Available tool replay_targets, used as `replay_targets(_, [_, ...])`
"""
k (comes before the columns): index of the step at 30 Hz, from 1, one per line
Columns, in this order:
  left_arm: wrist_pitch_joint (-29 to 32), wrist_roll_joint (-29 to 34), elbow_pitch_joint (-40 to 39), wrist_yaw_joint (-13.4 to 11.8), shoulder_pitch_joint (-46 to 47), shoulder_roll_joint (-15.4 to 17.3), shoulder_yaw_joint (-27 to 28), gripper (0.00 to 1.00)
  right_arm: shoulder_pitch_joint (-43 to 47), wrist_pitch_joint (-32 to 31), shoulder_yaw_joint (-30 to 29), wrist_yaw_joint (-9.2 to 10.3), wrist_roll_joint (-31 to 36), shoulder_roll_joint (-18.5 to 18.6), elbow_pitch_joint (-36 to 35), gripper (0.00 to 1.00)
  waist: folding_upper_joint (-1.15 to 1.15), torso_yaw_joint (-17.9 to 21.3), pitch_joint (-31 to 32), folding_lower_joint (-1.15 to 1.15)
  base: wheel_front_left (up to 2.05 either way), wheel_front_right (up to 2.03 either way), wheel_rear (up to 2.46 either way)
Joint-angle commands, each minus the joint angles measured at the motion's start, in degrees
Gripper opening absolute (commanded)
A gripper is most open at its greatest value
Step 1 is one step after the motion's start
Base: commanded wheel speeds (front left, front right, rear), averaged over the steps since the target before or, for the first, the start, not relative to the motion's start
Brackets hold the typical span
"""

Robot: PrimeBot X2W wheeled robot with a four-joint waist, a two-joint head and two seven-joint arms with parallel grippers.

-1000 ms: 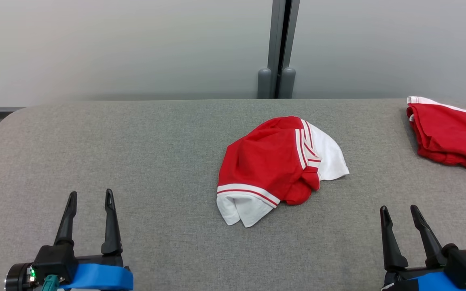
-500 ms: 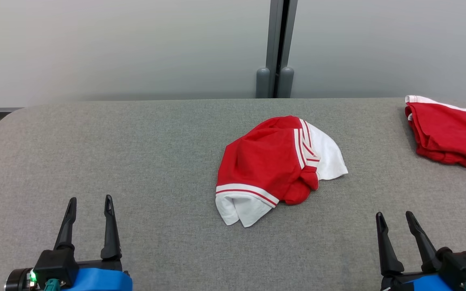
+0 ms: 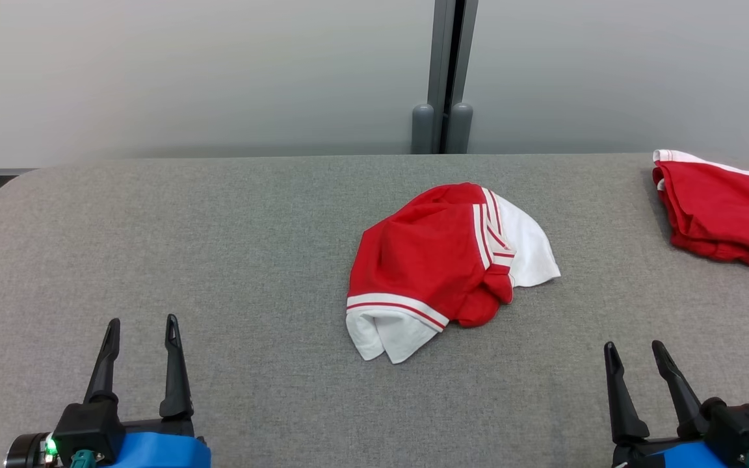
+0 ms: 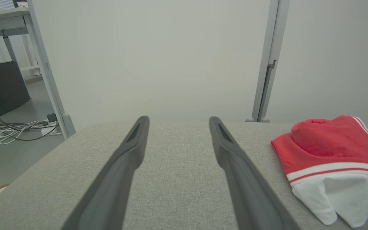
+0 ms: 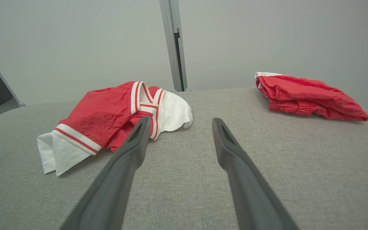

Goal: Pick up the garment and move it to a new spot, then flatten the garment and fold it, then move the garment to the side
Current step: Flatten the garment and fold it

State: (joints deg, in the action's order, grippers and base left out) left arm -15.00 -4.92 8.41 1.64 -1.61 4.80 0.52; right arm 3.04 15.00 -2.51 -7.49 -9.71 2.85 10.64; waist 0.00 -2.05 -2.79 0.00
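On grey table, crumpled garment is lying untouched; left gripper and right gripper are both showing jaws apart, empty.

Crumpled red-and-white garment, white-striped hems, heaped mid-table on grey cloth surface

The left claw has two long, slim, dark grey fingers that taper to narrow tips, each with a slotted hollow near the end. They rise from a black angular block backed by a bright blue band. A small green light glows on the round black cuff, beside a teal connector. The right claw is built alike, with the same dark fingers, black block, blue band and teal connector.
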Motion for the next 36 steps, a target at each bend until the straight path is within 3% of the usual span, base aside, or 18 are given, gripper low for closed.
replay_targets(1, [-0.2, 0.6, 0.0, 0.3, 0.5, -0.2, 0.3, 1.0, -0.3, 0.2, -0.1, -0.01, 0.1, 0.1, 0.2, 1.0, 0.0, 0.0, -0.1, 0.0, 0.0, 0.0, 0.0])
replay_targets(21, [-0.2, 1.5, -0.1, 1.2, 2.3, -1.2, 0.7, 1.0, -5.2, 0.2, -1.0, -0.01, 2.4, 0.6, 1.6, 1.0, 0.0, -1.3, -2.4, 0.0, 0.0, 0.0, 0.0])
replay_targets(36, [-0.2, 1.1, 0.0, 1.1, 7.3, -1.8, -1.7, 1.0, -28.8, -4.0, 0.4, -0.01, 4.5, 9.4, 9.6, 1.0, 0.0, -6.5, -10.5, 0.0, 0.0, 0.0, 0.0])
